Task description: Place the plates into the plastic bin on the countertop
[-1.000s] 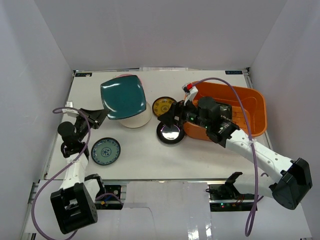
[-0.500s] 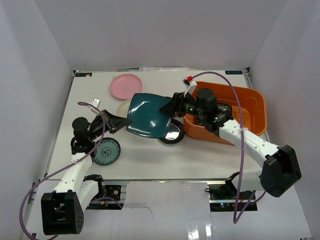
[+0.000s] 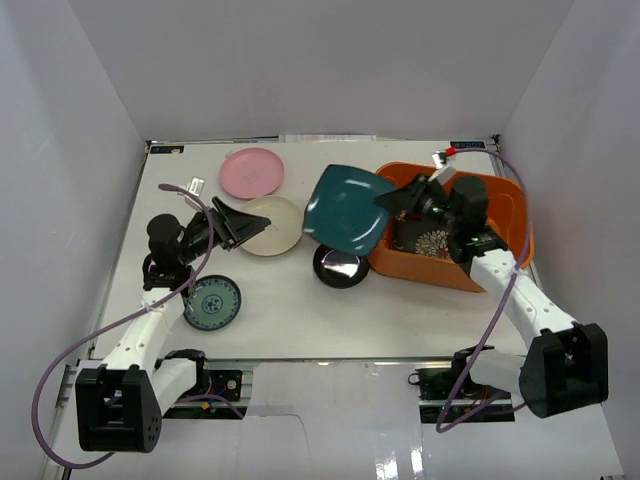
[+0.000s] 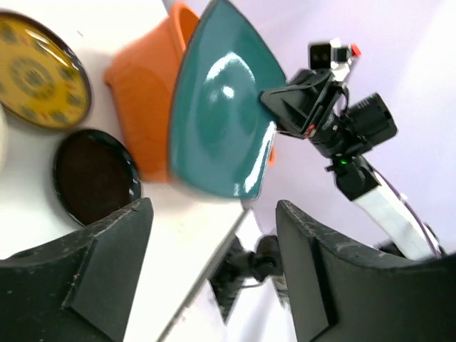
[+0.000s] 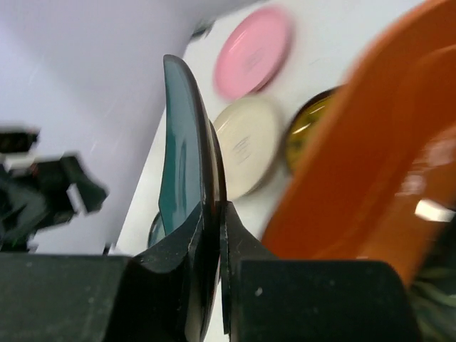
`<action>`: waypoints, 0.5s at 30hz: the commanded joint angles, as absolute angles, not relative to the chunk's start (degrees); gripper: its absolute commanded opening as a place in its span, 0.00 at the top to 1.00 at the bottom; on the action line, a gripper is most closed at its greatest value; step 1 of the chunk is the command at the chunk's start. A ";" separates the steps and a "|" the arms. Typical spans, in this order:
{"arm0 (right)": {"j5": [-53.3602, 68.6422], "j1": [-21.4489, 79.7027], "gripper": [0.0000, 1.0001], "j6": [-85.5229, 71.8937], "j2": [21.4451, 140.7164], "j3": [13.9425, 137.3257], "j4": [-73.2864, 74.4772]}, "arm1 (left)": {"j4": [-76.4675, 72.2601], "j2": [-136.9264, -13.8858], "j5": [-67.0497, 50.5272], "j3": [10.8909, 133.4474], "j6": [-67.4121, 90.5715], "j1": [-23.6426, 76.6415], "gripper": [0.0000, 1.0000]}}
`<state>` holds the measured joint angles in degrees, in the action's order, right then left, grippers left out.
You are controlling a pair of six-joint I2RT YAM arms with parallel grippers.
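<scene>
My right gripper [image 3: 392, 202] [image 5: 214, 214] is shut on the edge of the square dark teal plate [image 3: 345, 208] [image 5: 182, 142] [image 4: 217, 121], which hangs tilted in the air at the left end of the orange plastic bin [image 3: 515, 215]. A black plate with white flowers [image 3: 432, 243] lies in the bin. My left gripper [image 3: 235, 222] [image 4: 214, 206] stands open and empty over the cream plate [image 3: 275, 228]. On the countertop [image 3: 290, 310] lie a pink plate [image 3: 252, 172], a glossy black plate [image 3: 340, 266], a teal-patterned plate [image 3: 212, 302] and a yellow-patterned plate [image 4: 39, 75].
White walls close in the countertop on the left, back and right. The right arm reaches over the bin's near wall [image 3: 440, 275]. Purple cables trail from both arms.
My left gripper let go of the dark teal plate and moved a little to the right. My right gripper shut on it and carried it right and up, to the bin's left end.
</scene>
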<state>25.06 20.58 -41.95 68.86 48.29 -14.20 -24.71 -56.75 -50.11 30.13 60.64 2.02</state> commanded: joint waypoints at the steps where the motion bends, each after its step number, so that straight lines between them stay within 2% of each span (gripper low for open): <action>1: 28.12 8.29 0.92 -46.23 62.41 49.40 -19.44 | -14.63 -57.56 -44.92 35.76 53.54 2.37 0.19; 5: 33.04 -8.92 0.92 -47.46 60.38 47.38 -17.84 | -4.59 -58.45 -36.76 39.72 46.68 2.37 0.15; 7: 31.30 -13.94 0.92 -45.46 59.33 45.27 -16.44 | -1.69 -58.19 -29.91 39.64 45.88 2.37 0.12; 8: 30.16 -14.93 0.92 -44.05 59.15 44.92 -13.83 | -0.80 -58.10 -27.27 39.55 45.88 2.37 0.03; 11: 24.71 -16.95 0.92 -39.57 60.20 43.25 -10.99 | 2.81 -60.02 -19.27 39.38 45.44 2.37 0.02; 15: 20.57 -17.75 0.92 -37.88 63.71 41.05 -10.99 | 0.98 -63.79 -14.25 36.74 48.07 2.37 0.02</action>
